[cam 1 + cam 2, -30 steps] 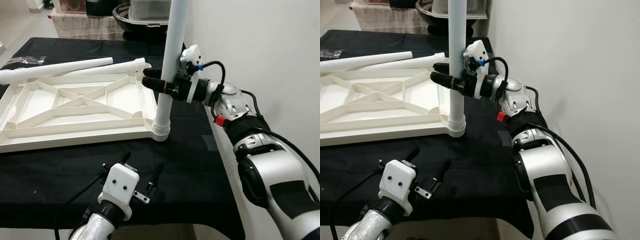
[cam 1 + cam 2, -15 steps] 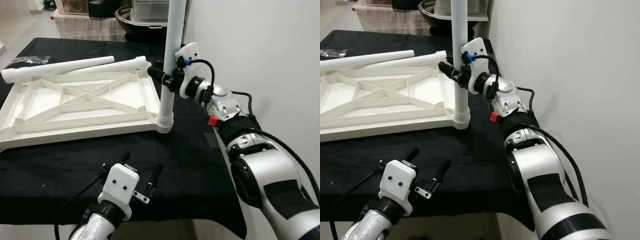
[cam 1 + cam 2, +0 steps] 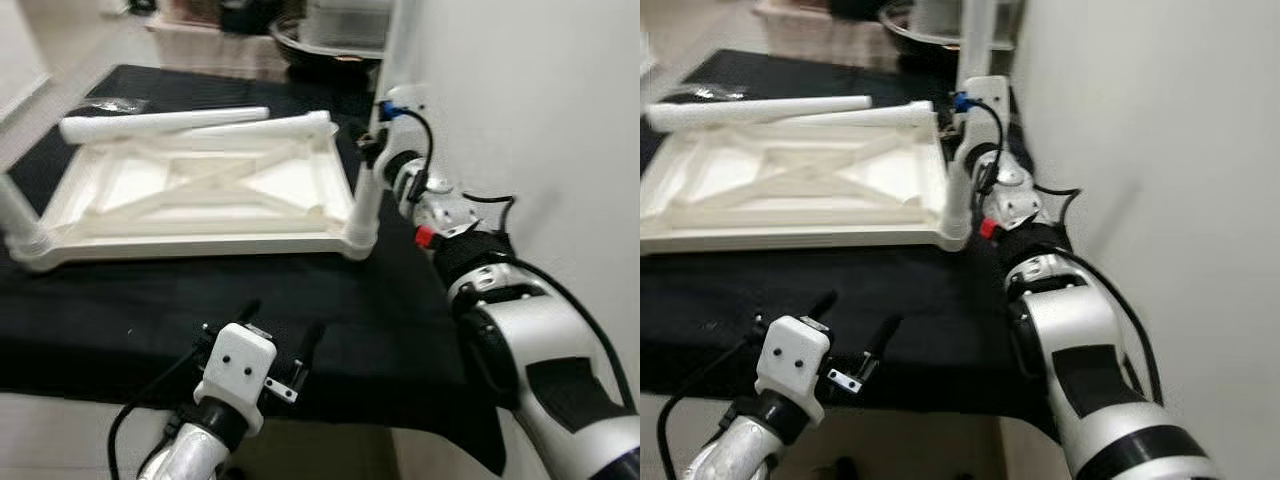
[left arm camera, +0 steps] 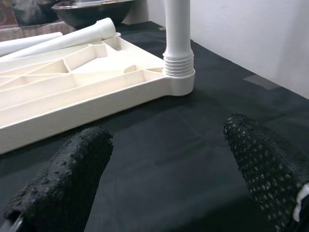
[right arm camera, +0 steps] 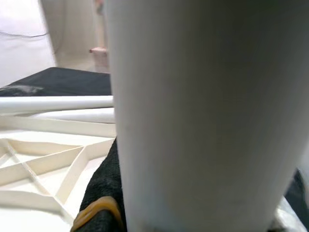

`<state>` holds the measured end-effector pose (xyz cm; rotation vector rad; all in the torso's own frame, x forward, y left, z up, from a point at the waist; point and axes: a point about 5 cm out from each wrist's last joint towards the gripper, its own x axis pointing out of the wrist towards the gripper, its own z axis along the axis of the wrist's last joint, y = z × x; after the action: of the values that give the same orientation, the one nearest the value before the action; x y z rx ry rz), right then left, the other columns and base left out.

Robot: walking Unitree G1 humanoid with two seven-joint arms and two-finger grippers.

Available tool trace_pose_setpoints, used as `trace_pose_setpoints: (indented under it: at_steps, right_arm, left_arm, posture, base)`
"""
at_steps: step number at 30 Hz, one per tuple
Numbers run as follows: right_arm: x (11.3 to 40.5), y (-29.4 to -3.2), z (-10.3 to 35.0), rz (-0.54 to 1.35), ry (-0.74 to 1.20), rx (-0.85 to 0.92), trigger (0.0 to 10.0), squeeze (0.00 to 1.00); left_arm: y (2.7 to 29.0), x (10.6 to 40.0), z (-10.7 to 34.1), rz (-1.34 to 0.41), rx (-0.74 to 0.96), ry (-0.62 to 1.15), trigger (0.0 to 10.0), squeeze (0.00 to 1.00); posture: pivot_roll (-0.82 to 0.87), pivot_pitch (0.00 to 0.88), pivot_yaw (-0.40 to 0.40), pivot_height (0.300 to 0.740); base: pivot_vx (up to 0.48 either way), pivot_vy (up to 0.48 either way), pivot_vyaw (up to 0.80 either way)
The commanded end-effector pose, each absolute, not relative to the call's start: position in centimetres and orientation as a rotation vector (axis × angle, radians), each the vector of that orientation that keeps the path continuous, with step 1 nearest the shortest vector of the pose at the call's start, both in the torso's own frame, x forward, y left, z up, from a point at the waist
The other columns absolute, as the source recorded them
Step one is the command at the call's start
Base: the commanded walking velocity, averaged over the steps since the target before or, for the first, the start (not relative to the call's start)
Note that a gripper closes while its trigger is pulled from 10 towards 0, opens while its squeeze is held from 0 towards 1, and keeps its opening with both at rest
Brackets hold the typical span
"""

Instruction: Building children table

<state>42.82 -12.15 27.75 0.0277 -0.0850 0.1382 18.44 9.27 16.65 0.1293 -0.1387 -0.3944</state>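
right gripper [image 3: 372, 150]: jaws clenched on upright leg [image 4: 177, 29], long axis vertical, threaded foot in near right corner socket of tabletop [image 3: 200, 195], lying underside up on black-clothed surface [image 3: 330, 310]. left gripper [image 3: 275, 345]: jaws released, hovering low, idle. step judged: screwing leg home; next, fetching loose legs [image 3: 160, 125] lying crosswise behind.

Tabletop panel [image 3: 200, 200]: white plastic, rectangular, lay upside down on black cloth, ribbed underside with crossed diagonal braces facing up. Upright leg [image 4: 178, 34]: white tube, stood vertical, ridged collar seated in the panel's near right corner socket. Second fitted leg [image 3: 20, 220]: short visible stub at the near left corner. Two loose legs [image 3: 170, 122]: white tubes, lay side by side across the panel's far edge.
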Motion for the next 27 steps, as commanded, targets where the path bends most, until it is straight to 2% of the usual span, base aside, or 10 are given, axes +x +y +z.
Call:
trace_pose_setpoints:
  at_steps: [1,5,7,27]
  right_arm:
    - [42.5,-12.9,22.6,0.066,0.135,0.064,10.0,0.00]
    - [42.5,-13.9,22.8,-0.049,0.129,0.079,10.0,0.00]
    - [42.5,-14.5,22.7,-0.133,0.131,0.028,10.0,0.00]
    - [42.1,-14.5,22.7,-0.421,0.149,0.088,10.0,0.00]
  left_arm:
    - [9.2,18.4,16.6,-0.399,0.144,-0.139,10.0,0.00]
    - [9.3,18.4,16.5,-0.403,0.144,-0.136,10.0,0.00]
    - [9.3,18.4,16.5,-0.404,0.145,-0.136,10.0,0.00]
    - [9.2,18.5,16.5,-0.401,0.142,-0.137,10.0,0.00]
  posture:
    - [0.11,0.195,-0.087,0.740]
    - [0.11,0.200,-0.087,0.740]
    - [0.11,0.201,-0.087,0.740]
    - [0.11,0.210,-0.088,0.740]
  base:
    - [0.000,0.000,0.00]
    - [0.000,0.000,0.00]
    - [0.000,0.000,0.00]
    - [0.000,0.000,0.00]
